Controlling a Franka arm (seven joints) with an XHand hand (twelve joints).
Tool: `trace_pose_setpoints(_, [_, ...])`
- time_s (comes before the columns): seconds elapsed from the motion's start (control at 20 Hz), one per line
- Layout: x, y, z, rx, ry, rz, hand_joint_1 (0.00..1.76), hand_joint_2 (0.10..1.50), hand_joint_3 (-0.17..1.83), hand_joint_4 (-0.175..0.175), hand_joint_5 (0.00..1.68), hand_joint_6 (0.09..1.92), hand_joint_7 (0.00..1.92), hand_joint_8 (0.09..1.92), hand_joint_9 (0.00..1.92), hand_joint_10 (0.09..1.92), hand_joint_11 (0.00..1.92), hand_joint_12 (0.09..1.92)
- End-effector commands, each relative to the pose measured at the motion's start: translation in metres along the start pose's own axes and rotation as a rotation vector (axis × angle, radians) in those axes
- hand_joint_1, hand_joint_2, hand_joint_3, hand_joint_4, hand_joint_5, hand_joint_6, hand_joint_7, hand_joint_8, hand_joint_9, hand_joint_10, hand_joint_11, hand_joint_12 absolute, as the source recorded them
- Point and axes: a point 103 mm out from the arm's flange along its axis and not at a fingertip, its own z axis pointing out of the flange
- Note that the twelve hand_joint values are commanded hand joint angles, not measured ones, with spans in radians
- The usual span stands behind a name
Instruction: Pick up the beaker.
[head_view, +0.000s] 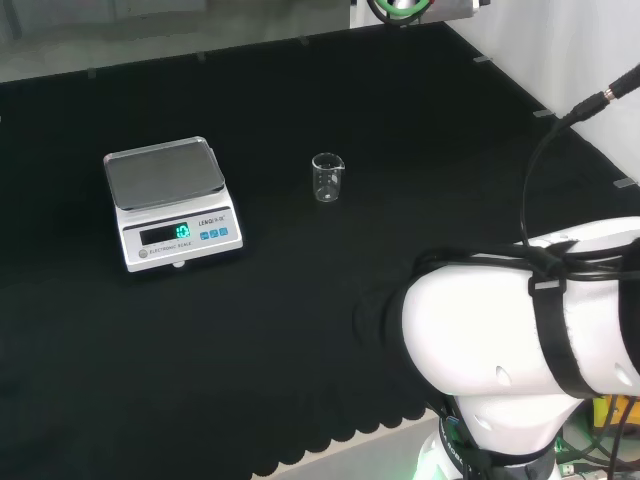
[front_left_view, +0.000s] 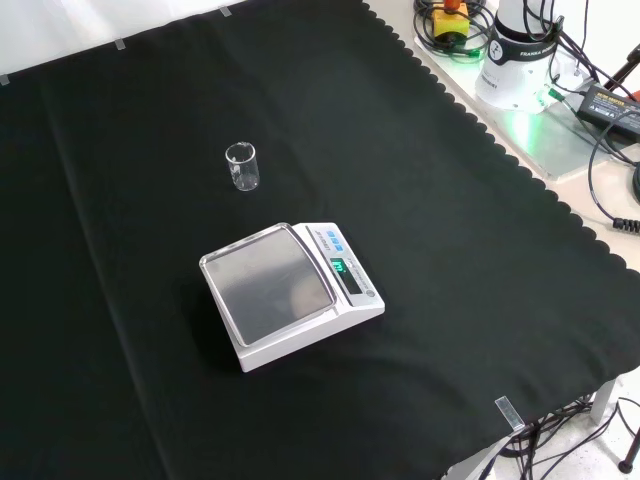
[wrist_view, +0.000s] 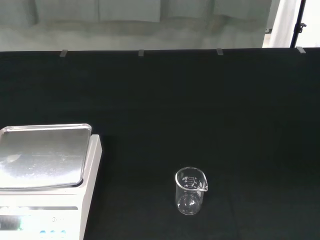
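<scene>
Head view: the beaker (head_view: 327, 178) stands upright on the desk (head_view: 300, 340), at about 3 o'clock from the scale (head_view: 170, 202) and well apart from it, untouched, so the pickup looks not yet begun. I cannot tell how the hand is set.

Front view: the beaker (front_left_view: 242, 166) sits at 11 o'clock from the scale (front_left_view: 290, 293).

Wrist view: the beaker (wrist_view: 190, 191) looks empty, and the scale (wrist_view: 47, 175) is cut off.
</scene>
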Motion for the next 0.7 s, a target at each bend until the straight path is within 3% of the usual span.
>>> trace_pose_setpoints(0.05, [0.000, 0.002, 0.001, -0.006, -0.009, -0.005, 0.10, 0.88, 0.49, -0.036, 0.12, 0.21, 0.01, 0.72, 0.00, 0.61, 0.02, 1.39])
trace_pose_setpoints(0.3, [-0.019, 0.010, 0.004, -0.018, 0.052, 0.001, 0.09, 0.95, 0.36, -0.037, 0.17, 0.09, 0.00, 0.73, 0.00, 0.59, 0.00, 1.45])
trace_pose_setpoints(0.35, [-0.022, 0.011, 0.005, -0.032, 0.062, -0.058, 0.09, 0.95, 0.35, -0.037, 0.17, 0.09, 0.00, 0.73, 0.00, 0.60, 0.00, 1.45])
trace_pose_setpoints(0.4, [-0.026, 0.012, 0.008, -0.038, 0.062, -0.079, 0.09, 0.96, 0.35, -0.037, 0.17, 0.09, 0.00, 0.73, 0.00, 0.60, 0.00, 1.46])
trace_pose_setpoints(0.55, [-0.034, 0.023, 0.021, -0.029, 0.038, -0.066, 0.09, 0.96, 0.34, -0.037, 0.18, 0.09, 0.00, 0.73, 0.00, 0.62, 0.00, 1.46])
trace_pose_setpoints(0.6, [-0.040, 0.027, 0.024, -0.046, 0.082, -0.029, 0.09, 0.96, 0.33, -0.036, 0.18, 0.09, 0.00, 0.73, 0.00, 0.62, 0.00, 1.47])
trace_pose_setpoints(0.65, [-0.042, 0.030, 0.027, -0.062, 0.085, -0.047, 0.09, 0.96, 0.33, -0.036, 0.18, 0.09, 0.00, 0.72, 0.00, 0.63, 0.00, 1.47])
trace_pose_setpoints(0.7, [-0.047, 0.034, 0.029, -0.070, 0.110, -0.014, 0.09, 0.96, 0.32, -0.036, 0.18, 0.09, 0.00, 0.72, 0.00, 0.63, 0.00, 1.47])
